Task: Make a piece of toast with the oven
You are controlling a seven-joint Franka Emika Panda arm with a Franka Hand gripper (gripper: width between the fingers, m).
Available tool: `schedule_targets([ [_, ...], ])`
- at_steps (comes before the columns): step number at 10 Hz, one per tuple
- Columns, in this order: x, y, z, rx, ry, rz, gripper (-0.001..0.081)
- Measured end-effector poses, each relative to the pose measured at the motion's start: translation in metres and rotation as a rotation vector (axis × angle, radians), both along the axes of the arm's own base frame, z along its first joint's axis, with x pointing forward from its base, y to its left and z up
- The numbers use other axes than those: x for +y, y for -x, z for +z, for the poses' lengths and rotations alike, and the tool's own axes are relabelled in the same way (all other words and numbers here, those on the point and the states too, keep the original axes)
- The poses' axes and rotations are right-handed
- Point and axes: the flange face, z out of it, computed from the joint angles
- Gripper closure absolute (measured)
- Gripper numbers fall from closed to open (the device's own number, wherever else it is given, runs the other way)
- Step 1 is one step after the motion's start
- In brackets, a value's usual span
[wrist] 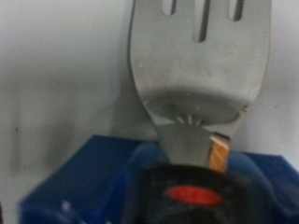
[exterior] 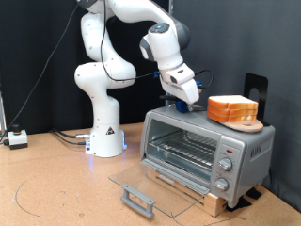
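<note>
The silver oven (exterior: 246, 141) stands on a wooden base with its glass door (exterior: 141, 179) folded down flat and its grey bar handle (exterior: 138, 200) towards the exterior view's bottom. The wire rack (exterior: 183, 146) inside looks bare. My gripper (exterior: 184, 98) hangs just above the left part of the oven's top; its fingers are hard to make out. The wrist view shows a slotted metal spatula (wrist: 198, 65) close up, with a black handle (wrist: 192, 191) and a blue block (wrist: 89, 173) below it. A single slice of toast does not show clearly.
A thick stack of bread slices (exterior: 232, 108) sits on a wooden board on the oven's top right. A black stand (exterior: 256, 89) rises behind it. Two knobs (exterior: 226, 167) are on the oven's right front. A white box (exterior: 17, 138) lies at far left.
</note>
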Motion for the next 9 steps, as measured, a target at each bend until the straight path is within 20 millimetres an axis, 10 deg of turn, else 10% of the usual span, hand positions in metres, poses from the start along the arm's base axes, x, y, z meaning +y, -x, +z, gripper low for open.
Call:
schedule_targets([
  [3,-0.001,0.001,0.001,0.011,-0.004,0.001,0.0075],
  [4,-0.001,0.001,0.002,0.01,-0.007,-0.001,0.0272],
  [6,-0.003,0.0,0.004,0.002,-0.01,-0.007,0.0412],
  [9,-0.01,-0.002,0.018,-0.013,-0.059,-0.039,0.0411],
])
